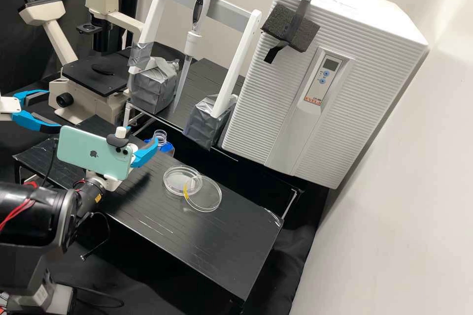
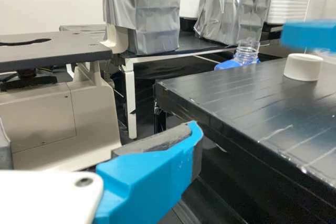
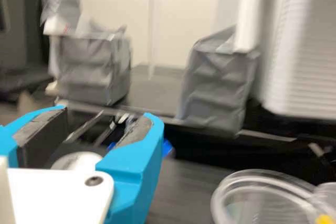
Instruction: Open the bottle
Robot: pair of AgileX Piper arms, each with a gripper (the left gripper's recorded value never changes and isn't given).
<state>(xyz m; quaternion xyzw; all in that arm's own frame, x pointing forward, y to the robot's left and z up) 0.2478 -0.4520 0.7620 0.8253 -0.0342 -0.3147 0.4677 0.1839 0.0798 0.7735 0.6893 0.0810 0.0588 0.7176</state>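
White plastic, the cap (image 2: 303, 66) looks to rest on the tabletop (image 1: 212, 241) just beside the bottle (image 1: 160, 137), which stands upright with its neck bare (so the opening itself seems done). The right gripper (image 1: 142, 139) hangs just above the cap, spread, pinching nothing that I can see. The left gripper (image 1: 38, 107) sits well away from the bottle, spread too and empty. My worry is the uncapped bottle: the right gripper is near it, and a careless sideways pull could clip it, tipping whatever is blue at its base toward the petri dishes (image 1: 193, 187) nearby.
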